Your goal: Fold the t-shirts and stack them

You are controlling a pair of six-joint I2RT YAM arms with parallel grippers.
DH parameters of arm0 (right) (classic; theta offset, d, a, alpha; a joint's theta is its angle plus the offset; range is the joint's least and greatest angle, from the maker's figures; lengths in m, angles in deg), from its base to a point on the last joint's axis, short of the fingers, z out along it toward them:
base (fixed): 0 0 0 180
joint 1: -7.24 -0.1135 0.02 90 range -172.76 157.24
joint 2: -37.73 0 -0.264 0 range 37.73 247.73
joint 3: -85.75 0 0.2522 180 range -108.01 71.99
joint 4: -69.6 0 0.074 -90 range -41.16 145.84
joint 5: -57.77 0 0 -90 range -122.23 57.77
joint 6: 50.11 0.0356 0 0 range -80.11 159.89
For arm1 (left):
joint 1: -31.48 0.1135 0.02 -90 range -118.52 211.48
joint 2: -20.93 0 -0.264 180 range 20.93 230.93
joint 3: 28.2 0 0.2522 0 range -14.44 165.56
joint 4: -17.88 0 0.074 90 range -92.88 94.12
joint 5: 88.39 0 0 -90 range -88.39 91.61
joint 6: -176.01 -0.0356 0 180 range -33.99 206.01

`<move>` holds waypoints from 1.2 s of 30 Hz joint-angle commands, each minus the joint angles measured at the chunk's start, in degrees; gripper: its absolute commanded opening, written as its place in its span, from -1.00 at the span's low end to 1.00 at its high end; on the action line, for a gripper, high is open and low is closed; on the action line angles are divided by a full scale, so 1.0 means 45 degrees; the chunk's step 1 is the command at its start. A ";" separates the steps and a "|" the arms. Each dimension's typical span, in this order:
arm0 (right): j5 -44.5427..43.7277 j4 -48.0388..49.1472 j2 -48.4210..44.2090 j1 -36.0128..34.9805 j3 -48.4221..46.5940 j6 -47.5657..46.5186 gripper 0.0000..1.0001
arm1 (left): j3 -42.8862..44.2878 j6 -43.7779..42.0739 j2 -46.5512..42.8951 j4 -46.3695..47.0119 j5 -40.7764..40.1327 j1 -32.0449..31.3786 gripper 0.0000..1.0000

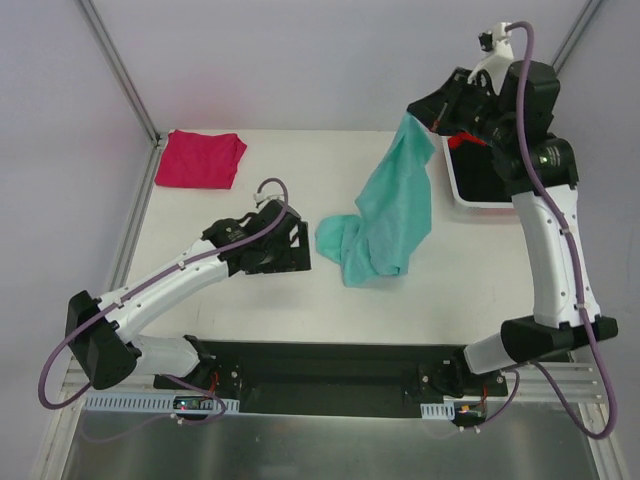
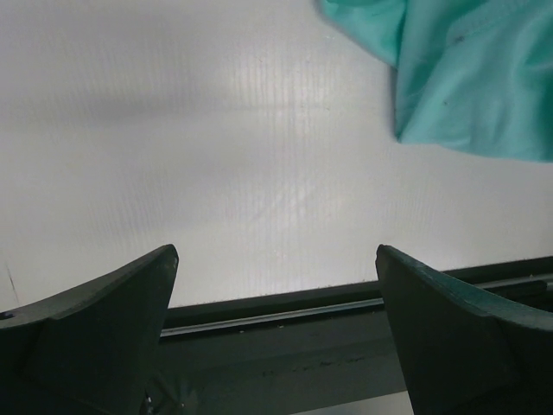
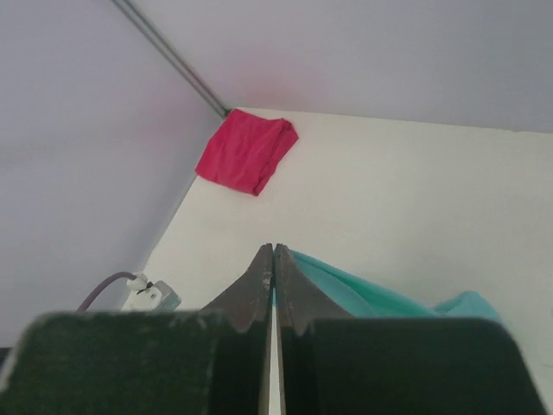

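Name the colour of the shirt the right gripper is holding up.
Plain teal green; the t-shirt shows best in the top external view.

Standing here, I can read no text, label, brand or number in any view. The teal shirt (image 1: 385, 215) and the pink shirt (image 1: 200, 158) show plain cloth. Any marks on the small boards (image 1: 190, 403) by the arm bases are too small to read.
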 commanded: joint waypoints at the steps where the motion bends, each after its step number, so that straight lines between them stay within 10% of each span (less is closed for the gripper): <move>1: 0.3345 0.2026 0.0976 -0.0058 -0.1120 0.1609 -0.98 | -0.0709 0.0080 -0.1201 -0.0040 0.1092 0.2640 0.98; 6: 0.7380 0.2005 0.2381 -0.1110 -0.4202 0.2759 -0.98 | 0.0069 -0.1717 -0.1576 -0.0195 0.1641 0.4771 0.98; 12: 0.9617 0.5386 0.0591 -0.2576 -0.2727 0.5652 -0.98 | 0.0442 -0.1817 -0.1050 -0.0391 0.1759 0.5048 0.99; 23: 0.8761 0.2441 -0.5892 -0.2578 0.0886 0.3178 -0.98 | -0.0047 -0.1445 -0.0600 0.0273 0.2013 0.5048 0.98; 36: 0.5738 -0.2599 -0.5431 -0.2208 0.1477 -0.1043 -0.98 | -0.0085 -0.1719 -0.0911 0.0254 0.1895 0.5048 0.98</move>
